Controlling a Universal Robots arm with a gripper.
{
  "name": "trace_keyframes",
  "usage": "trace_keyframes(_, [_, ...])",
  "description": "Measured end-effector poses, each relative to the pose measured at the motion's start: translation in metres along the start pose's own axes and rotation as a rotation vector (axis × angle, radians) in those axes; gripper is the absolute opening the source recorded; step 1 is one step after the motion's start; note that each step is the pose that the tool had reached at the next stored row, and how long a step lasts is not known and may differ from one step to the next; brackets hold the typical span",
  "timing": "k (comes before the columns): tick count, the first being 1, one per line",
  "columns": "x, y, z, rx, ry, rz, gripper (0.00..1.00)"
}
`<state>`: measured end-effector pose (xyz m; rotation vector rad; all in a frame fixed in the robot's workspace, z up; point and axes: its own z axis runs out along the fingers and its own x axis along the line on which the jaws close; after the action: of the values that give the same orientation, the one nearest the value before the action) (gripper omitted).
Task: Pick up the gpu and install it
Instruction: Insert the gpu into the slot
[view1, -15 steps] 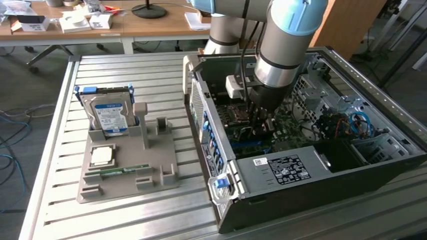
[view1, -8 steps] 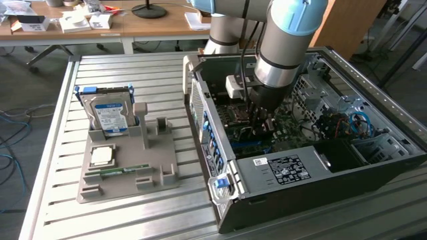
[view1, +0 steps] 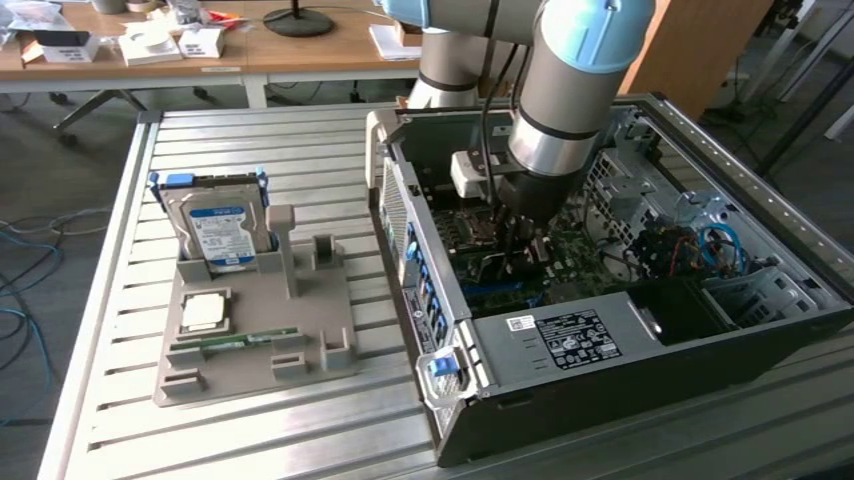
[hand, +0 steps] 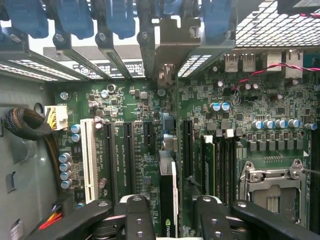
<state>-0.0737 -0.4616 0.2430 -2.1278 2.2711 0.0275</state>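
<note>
Inside the open computer case (view1: 627, 330) on the slatted metal table (view1: 267, 440), your arm (view1: 567, 90) reaches down over the green motherboard (hand: 135, 100). Your claw (hand: 167, 210) hangs right above the gpu (hand: 168, 195), which stands on edge in a slot with its silver bracket toward the case's rear wall. The black fingers (hand: 137, 215) stand apart on either side of the card, with a gap on both sides.

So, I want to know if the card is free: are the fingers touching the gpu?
Apart. The wrist view shows the gpu standing edge-on between the fingers, with a visible gap on each side of it.
</note>
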Motion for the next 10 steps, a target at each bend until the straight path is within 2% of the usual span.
trace_keyframes(5, [0.000, 0.0000, -0.0010, -0.0002, -0.0004, 0.000, 0.40])
trace_keyframes(10, [0.000, -0.0001, -0.0142, -0.0006, -0.0074, 0.000, 0.40])
